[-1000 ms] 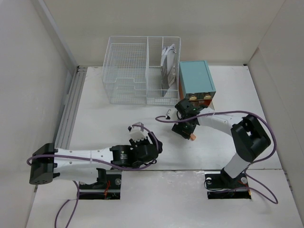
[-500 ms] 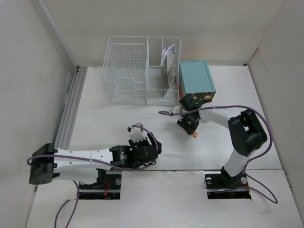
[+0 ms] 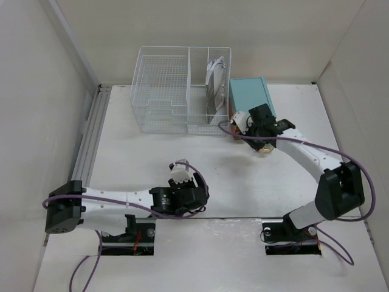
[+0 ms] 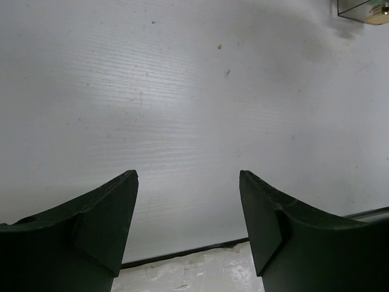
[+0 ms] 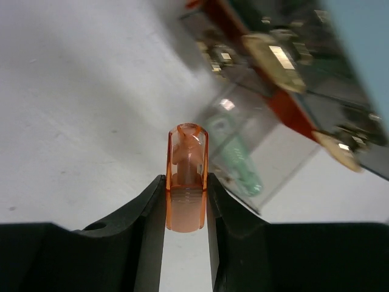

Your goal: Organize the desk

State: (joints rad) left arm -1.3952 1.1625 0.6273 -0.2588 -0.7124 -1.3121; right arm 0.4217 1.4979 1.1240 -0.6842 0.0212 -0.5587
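A small translucent orange plastic cylinder (image 5: 186, 155) is pinched between the closed fingers of the right gripper (image 5: 186, 185), just in front of the small teal drawer box (image 3: 250, 100) with brass knobs. A clear plastic drawer (image 5: 270, 155) appears drawn out at the box's front. A green item (image 5: 241, 163) is seen inside it; what it is cannot be told. The left gripper (image 4: 188, 177) is spread open and empty, held low over bare surface well in front of the box and off to its left. The large matte white desk (image 3: 140, 152) lies under everything, with the box standing toward its far edge. A white wire-mesh basket (image 3: 167, 91) is set just beside the box's left side. The step in hand is judged to be stowing the orange piece in the clear drawer. For the next move, the piece would need to be carried over the drawer's open top, lowered in and released, with the fingers kept off the knobs. The drawer would be pushed shut afterwards.
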